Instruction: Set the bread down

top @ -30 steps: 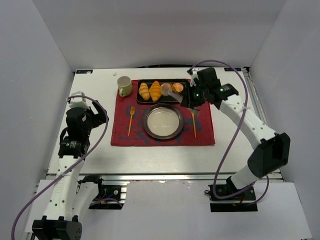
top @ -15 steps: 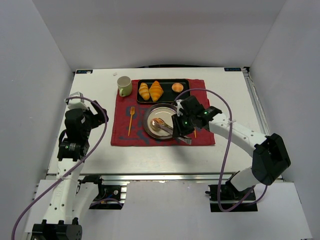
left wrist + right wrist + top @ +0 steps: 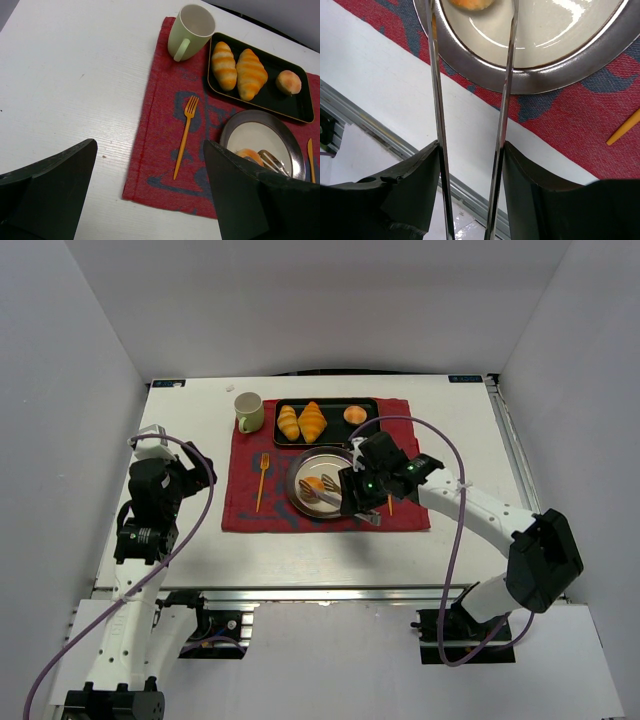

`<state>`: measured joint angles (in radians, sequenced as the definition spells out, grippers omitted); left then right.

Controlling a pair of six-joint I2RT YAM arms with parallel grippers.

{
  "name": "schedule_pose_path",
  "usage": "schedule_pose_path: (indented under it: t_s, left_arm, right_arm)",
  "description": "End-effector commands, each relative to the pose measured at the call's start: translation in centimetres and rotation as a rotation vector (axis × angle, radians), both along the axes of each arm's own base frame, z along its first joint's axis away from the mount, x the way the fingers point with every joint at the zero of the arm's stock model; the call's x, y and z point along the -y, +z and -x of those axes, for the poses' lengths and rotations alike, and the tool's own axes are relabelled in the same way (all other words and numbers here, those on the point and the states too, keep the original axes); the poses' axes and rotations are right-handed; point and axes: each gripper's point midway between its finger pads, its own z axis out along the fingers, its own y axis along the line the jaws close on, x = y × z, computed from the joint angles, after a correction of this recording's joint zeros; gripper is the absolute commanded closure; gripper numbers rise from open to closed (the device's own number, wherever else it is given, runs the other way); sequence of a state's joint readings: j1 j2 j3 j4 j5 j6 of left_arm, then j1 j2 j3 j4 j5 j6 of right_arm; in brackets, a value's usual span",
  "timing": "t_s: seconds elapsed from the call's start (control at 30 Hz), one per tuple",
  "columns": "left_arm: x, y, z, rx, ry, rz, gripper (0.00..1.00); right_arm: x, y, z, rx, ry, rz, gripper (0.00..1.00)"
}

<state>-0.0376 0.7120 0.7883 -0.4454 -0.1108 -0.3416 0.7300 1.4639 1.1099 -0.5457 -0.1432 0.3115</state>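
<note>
One bread bun (image 3: 315, 483) lies on the metal plate (image 3: 300, 506), between the tips of metal tongs (image 3: 327, 491). My right gripper (image 3: 358, 496) is part open on the tongs' handles just right of the plate. In the right wrist view the two tong arms (image 3: 509, 75) stand apart, with the bun (image 3: 470, 4) between their tips on the plate (image 3: 560, 30). I cannot tell whether they touch it. The other bun (image 3: 354, 415) sits at the right end of the black tray (image 3: 335, 405). My left gripper (image 3: 190, 468) is open and empty, left of the mat.
Two croissants (image 3: 300, 422) lie in the tray's left half. A pale green cup (image 3: 248, 411) stands left of the tray. An orange fork (image 3: 262, 483) lies left of the plate on the red mat (image 3: 240, 505). An orange knife (image 3: 388, 502) lies right of the plate.
My right gripper carried one bun in the tongs from the tray down to the plate. The bun now rests on the plate and the tong arms stand wider. The left arm stayed still.
</note>
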Motion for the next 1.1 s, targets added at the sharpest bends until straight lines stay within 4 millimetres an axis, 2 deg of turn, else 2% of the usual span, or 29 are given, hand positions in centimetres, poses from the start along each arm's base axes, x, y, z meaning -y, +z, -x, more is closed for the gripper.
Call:
schedule_pose_path:
  t_s: [0.0,0.37,0.5,0.73,0.8,0.83,0.93,0.97,1.03,1.07]
  left_arm:
    - [0.3,1.4,0.3,0.032,-0.013,0.008,0.02]
    - [0.3,1.9,0.4,0.039,-0.014,0.006,0.02]
    - [0.3,2.1,0.4,0.041,-0.014,0.006,0.02]
    - [0.3,2.3,0.5,0.044,-0.014,0.006,0.02]
    - [0.3,2.3,0.4,0.041,-0.015,0.004,0.02]
    - [0.3,2.4,0.4,0.044,-0.015,0.004,0.02]
    - [0.4,2.6,0.2,0.05,-0.02,0.008,0.02]
    - [0.4,2.6,0.1,0.05,-0.021,0.01,0.02]
    - [0.5,2.4,0.0,0.045,-0.025,0.011,0.02]
    - [0.5,2.4,-0.1,0.045,-0.026,0.008,0.02]
  right_arm:
    - [-0.5,3.3,-1.0,0.083,-0.021,-0.05,0.44]
    - [0.0,6.0,-1.7,0.14,-0.068,-0.055,0.44]
    - [0.5,7.1,-2.6,0.185,-0.113,-0.054,0.44]
    - [2.4,9.9,-7.2,0.271,-0.312,-0.058,0.47]
    - [3.1,9.8,-8.9,0.266,-0.349,-0.051,0.47]
    - [3.2,10.8,-9.8,0.281,-0.364,-0.065,0.47]
    - [4.6,10.0,-12.7,0.263,-0.416,-0.038,0.48]
    - [5.3,9.8,-14.3,0.261,-0.445,-0.023,0.47]
    - [5.7,9.3,-15.7,0.257,-0.446,-0.009,0.47]
    - [6.0,8.8,-17.0,0.247,-0.454,-0.003,0.47]
